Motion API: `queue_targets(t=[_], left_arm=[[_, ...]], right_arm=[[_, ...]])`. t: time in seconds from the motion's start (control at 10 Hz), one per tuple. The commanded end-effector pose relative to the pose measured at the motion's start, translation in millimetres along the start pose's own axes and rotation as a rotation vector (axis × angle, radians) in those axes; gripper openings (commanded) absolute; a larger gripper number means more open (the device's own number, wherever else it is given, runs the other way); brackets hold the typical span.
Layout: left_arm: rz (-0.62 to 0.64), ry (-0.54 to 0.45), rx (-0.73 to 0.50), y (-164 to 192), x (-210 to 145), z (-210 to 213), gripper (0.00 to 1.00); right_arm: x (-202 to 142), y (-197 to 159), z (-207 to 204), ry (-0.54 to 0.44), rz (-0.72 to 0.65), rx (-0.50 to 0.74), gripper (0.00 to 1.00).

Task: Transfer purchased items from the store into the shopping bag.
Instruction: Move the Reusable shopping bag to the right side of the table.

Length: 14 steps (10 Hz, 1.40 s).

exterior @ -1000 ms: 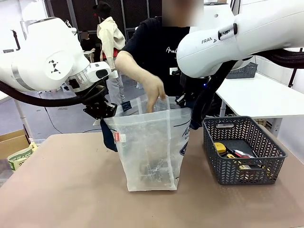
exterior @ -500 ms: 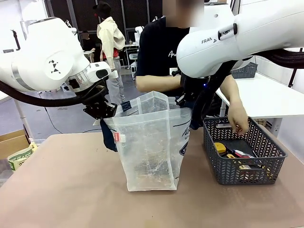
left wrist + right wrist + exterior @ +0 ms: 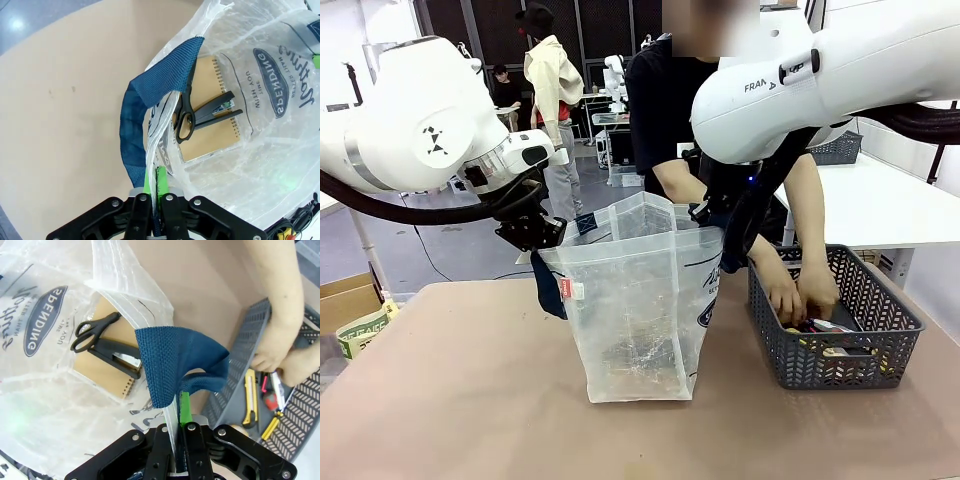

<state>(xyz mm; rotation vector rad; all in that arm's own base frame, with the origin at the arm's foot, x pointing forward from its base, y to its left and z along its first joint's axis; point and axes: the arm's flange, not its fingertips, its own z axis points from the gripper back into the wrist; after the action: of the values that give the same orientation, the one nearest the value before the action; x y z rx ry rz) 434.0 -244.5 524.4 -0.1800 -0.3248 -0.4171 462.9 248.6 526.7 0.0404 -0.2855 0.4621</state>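
The shopping bag (image 3: 635, 300), clear plastic with navy lettering, stands upright mid-table, held open from both sides. My left gripper (image 3: 534, 237) is shut on the bag's left rim by its navy handle (image 3: 137, 145); its pads (image 3: 148, 181) pinch the plastic. My right gripper (image 3: 712, 215) is shut on the right rim beside the other navy handle (image 3: 175, 362). Inside the shopping bag lie a brown notebook (image 3: 212, 112), black scissors (image 3: 185, 117) and a black stapler (image 3: 216, 106). The store (image 3: 835, 320), a dark grey lattice basket, sits to the right; both of the person's hands (image 3: 800, 292) reach into it.
In the basket I see a yellow box cutter (image 3: 249, 395), pens and other small items. A second grey basket (image 3: 832, 150) rests on a white table at the far right. Cardboard boxes (image 3: 355, 315) stand beside the table's left edge. Bare tan tabletop (image 3: 450, 400) stretches in front.
The person's hand left the bag's mouth and moved right. Both hands are now down in the basket. My arms and the bag have stayed still.
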Motion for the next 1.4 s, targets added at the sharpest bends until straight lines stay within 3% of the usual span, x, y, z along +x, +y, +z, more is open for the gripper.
queue_targets(t=[0.0, 1.3], left_arm=[[0.005, -0.002, 0.000, 1.8, 0.0, 0.8, 0.00], [0.005, -0.002, 0.000, 1.8, 0.0, 0.8, 0.00]], right_arm=[[0.1, -0.3, 0.5, -0.002, -0.001, 0.000, 0.00], [0.1, -0.3, 0.5, -0.002, -0.001, 0.000, 0.00]])
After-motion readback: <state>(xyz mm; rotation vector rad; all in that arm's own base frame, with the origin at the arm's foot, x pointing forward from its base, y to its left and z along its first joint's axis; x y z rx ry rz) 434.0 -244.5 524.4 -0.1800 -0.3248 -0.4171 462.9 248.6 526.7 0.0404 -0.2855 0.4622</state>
